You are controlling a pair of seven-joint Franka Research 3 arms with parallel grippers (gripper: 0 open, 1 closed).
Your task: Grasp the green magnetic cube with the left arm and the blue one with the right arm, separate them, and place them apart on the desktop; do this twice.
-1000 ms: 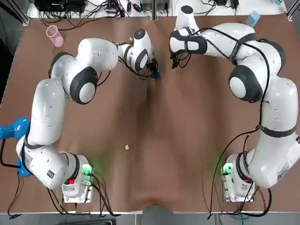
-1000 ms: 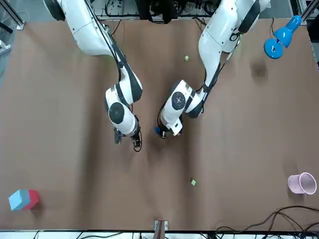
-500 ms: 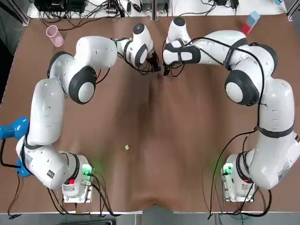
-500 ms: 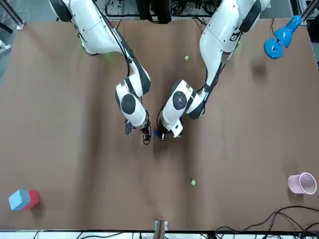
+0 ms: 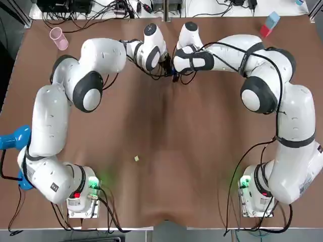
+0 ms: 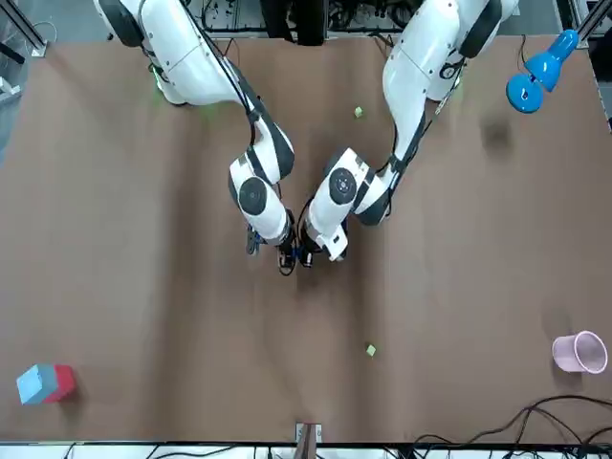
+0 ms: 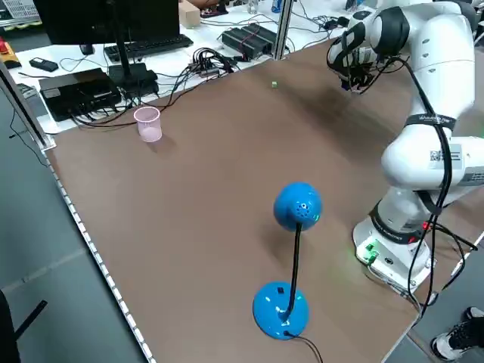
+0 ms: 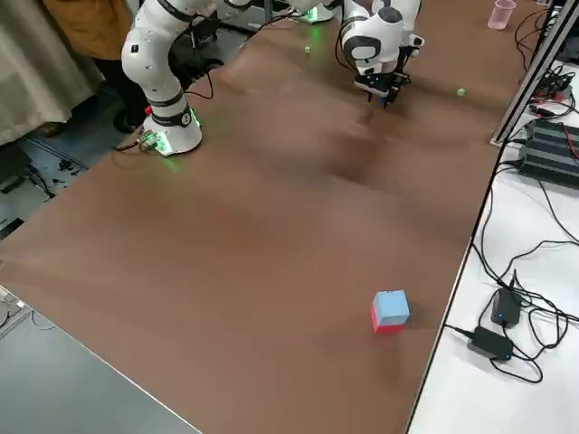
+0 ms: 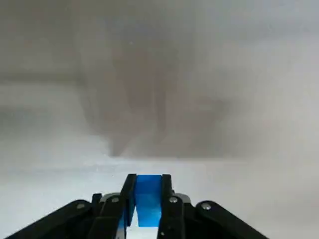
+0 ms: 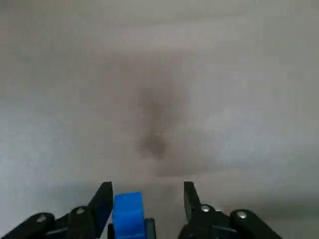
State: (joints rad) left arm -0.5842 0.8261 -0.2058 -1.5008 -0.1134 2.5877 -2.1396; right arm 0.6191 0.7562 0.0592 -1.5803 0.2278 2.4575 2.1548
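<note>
Blue cube (image 9: 148, 199) | clamped in left gripper (image 9: 148, 181) | right gripper (image 10: 147, 189) spread open, cube between its fingers, ungripped | separation and placing apart judged yet to come

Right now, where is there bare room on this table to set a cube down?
Crowded: far centre, where the left gripper is shut on the blue cube and the open right gripper straddles it. Bare: the wide middle of the table nearer the robot, save one small green bit; also the edge between pink cup and blue lamp.
</note>
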